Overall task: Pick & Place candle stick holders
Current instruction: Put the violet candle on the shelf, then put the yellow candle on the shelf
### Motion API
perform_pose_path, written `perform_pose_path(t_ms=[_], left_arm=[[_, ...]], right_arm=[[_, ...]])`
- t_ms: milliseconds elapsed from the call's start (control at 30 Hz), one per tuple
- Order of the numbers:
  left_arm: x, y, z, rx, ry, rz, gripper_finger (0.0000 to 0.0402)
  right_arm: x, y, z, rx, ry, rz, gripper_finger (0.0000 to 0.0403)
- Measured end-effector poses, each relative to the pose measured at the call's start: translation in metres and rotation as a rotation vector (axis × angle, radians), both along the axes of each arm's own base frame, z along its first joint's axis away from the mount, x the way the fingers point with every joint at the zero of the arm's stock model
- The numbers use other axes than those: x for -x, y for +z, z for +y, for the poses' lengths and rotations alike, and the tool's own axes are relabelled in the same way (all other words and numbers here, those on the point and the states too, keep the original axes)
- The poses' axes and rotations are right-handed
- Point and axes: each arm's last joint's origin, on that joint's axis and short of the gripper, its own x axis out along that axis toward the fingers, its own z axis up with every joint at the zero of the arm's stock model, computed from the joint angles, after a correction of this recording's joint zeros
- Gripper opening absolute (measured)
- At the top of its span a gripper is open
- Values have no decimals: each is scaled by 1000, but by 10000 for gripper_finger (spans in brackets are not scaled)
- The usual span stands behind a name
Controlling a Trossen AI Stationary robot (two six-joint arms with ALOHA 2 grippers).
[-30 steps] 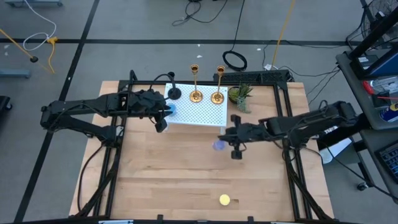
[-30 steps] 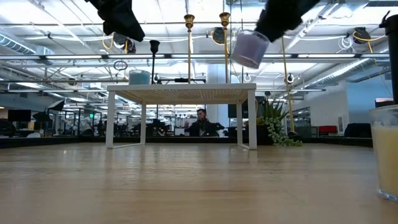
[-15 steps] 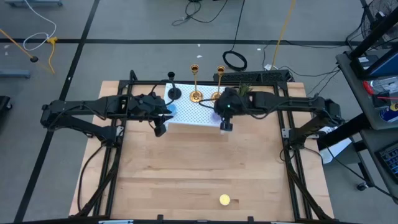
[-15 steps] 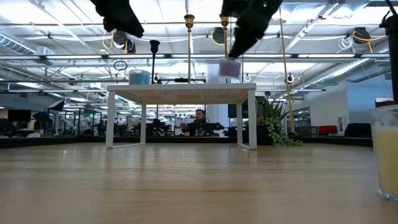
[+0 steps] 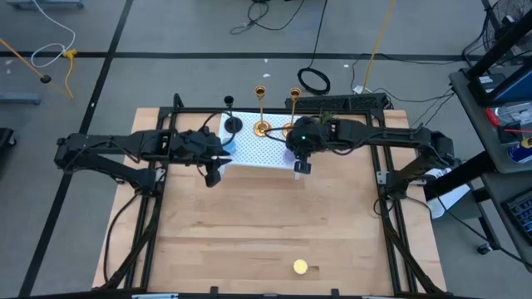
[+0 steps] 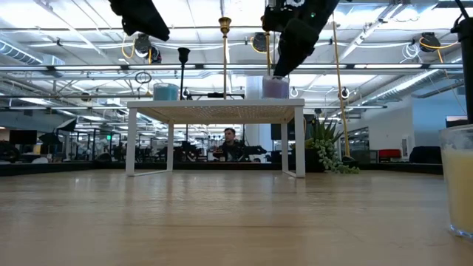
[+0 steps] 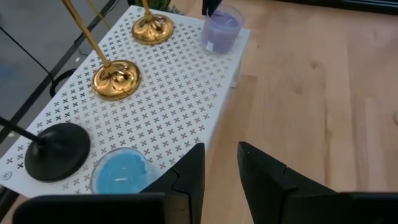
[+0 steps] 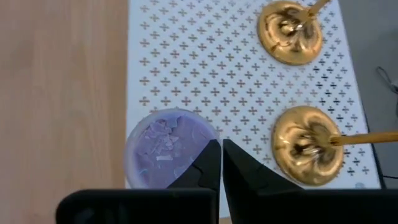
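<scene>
Two gold candle stick holders (image 5: 262,124) (image 5: 291,126) and a shorter black one (image 5: 231,123) stand by their round bases on the far side of a white perforated stand (image 5: 258,149). Their bases also show in the left wrist view: gold (image 7: 117,78), gold (image 7: 152,28), black (image 7: 56,149). My right gripper (image 8: 221,144) is shut on a purple candle jar (image 8: 165,149) at the stand's near right corner. My left gripper (image 7: 221,152) is open and empty above the stand's near left part, next to a blue candle jar (image 7: 121,174). My right gripper pinches the purple jar's rim (image 8: 211,138) on its right side, one finger inside the jar and one outside. The fingers come slanting down from above. The jar stands upright with its bottom on the stand's top (image 6: 276,87).
A yellow candle jar (image 5: 299,267) stands near the table's front edge. A green plant (image 5: 322,126) stands right of the stand. Black frame rails (image 5: 378,166) run along the table's sides. A person (image 6: 230,140) sits beyond the table.
My right gripper has carried the purple jar from above the table's middle toward the far edge and the stand. The jar, tilted and in the air before, now stands upright on the stand's near right corner.
</scene>
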Motion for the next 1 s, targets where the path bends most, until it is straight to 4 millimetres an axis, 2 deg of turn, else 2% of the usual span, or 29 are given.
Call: perform_pose_path(t_ms=[167, 600, 800, 1000], left_arm=[[0, 0, -2, 0, -7, 0, 102], [0, 0, -3, 0, -11, 0, 102], [0, 0, -3, 1, -11, 0, 102], [0, 0, -3, -2, -14, 1, 102]], right_arm=[[-2, -1, -6, 17, -3, -4, 8], [-1, 2, -15, 61, -56, -32, 71], [0, 8, 5, 75, 18, -37, 92], [6, 23, 40, 53, 94, -108, 96]])
